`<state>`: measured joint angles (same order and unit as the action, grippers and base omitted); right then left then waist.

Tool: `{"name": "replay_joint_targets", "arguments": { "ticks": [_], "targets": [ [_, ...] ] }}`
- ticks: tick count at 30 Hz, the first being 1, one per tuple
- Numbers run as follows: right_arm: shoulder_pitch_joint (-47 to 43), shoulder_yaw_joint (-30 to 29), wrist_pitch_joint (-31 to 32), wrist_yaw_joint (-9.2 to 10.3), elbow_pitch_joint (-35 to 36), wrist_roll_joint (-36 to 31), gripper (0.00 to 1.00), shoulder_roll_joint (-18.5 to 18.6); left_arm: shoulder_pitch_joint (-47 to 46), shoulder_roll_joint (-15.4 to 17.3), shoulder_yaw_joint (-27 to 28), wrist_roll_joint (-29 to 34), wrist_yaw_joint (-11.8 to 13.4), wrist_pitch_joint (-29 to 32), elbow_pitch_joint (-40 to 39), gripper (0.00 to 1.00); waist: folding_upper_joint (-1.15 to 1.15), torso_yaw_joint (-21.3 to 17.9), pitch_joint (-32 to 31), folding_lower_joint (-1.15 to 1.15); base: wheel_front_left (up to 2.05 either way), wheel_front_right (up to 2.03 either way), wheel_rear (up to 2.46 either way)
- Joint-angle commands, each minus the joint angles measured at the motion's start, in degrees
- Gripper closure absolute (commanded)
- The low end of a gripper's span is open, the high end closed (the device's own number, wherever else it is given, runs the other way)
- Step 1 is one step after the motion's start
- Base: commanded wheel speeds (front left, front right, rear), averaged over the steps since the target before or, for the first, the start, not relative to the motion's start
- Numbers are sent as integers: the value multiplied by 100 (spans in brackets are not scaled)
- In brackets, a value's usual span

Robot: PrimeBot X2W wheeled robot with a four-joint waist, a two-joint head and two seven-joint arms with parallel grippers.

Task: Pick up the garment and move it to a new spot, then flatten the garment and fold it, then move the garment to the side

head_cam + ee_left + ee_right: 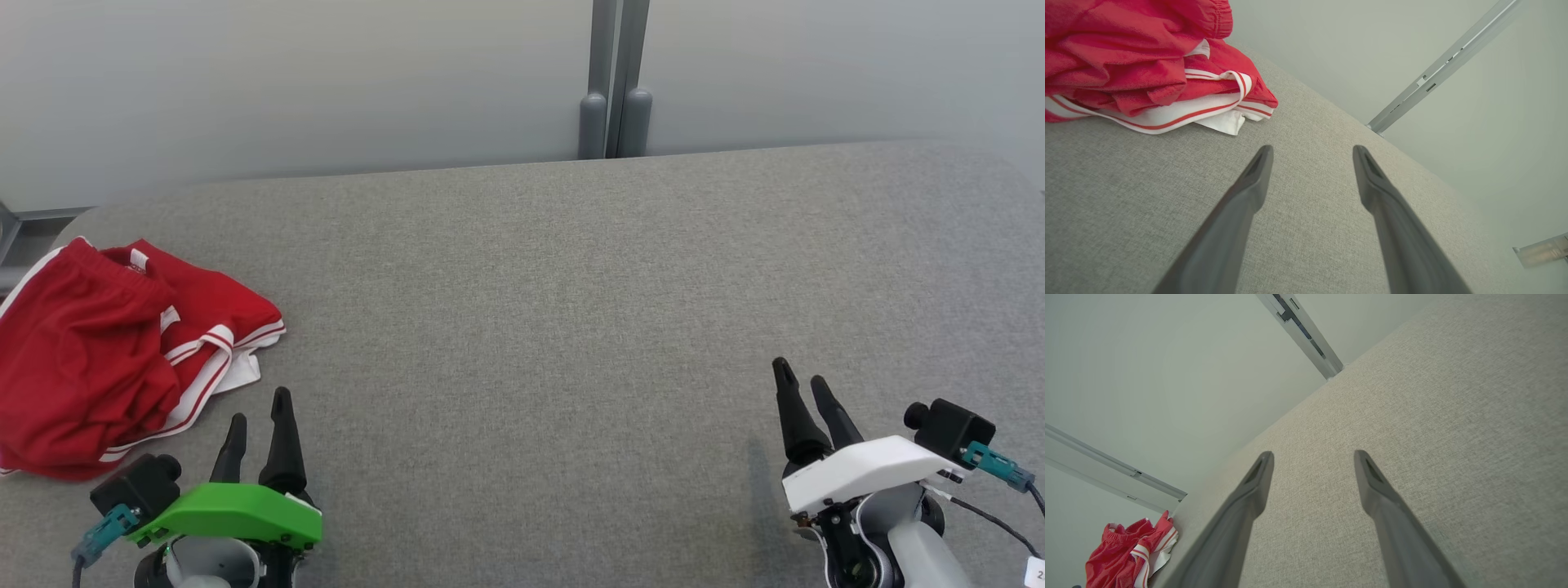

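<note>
**Grey fabric desk: garment heaped at left edge, both tools free**

Surface: desk (531,327) covered in grey woven fabric with rounded far corners. Behind it are pale wall panels (286,82) joined by a grey upright post (616,82).

Garment (90,359): red shorts with white side stripes and a white lining showing. They lie crumpled in a loose heap at the far-left edge of the desk, with the waistband toward the wall. They are neither flattened nor folded, and nothing is touching them.

Left tool (260,408) (green housing): low at the near-left of the desk, just beside the garment's near-right corner but apart from it. Its fingers are spread and hold nothing. In the left wrist view the white lining (1224,122) lies just beyond the fingertip on that view's left, with bare fabric between them.

Right tool (800,372) (white housing): near-right of the desk, well apart from the garment. The right wrist view shows its fingers spread with a clear gap over bare desk. The garment shows small at that view's lower left.
</note>
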<state>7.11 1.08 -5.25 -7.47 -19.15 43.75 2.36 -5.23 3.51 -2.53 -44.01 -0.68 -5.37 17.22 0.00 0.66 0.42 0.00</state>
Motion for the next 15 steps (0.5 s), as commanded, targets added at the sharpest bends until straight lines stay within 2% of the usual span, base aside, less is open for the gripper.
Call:
{"name": "replay_joint_targets", "arguments": {
  "ticks": [1,8,15],
  "targets": [
    [157,62,-59,-2,43,-270,0,32,-54,86,-51,277,33,-63,-36,0,0,6,6,0,0,0,0],
    [219,164,27,-2,63,-1132,0,37,-128,170,-215,876,-1,-183,90,0,0,28,13,0,0,0,0],
    [191,146,-11,-2,24,-1618,0,43,-192,211,-256,1260,-35,-299,183,0,0,47,24,0,0,0,0]
  ]
}}
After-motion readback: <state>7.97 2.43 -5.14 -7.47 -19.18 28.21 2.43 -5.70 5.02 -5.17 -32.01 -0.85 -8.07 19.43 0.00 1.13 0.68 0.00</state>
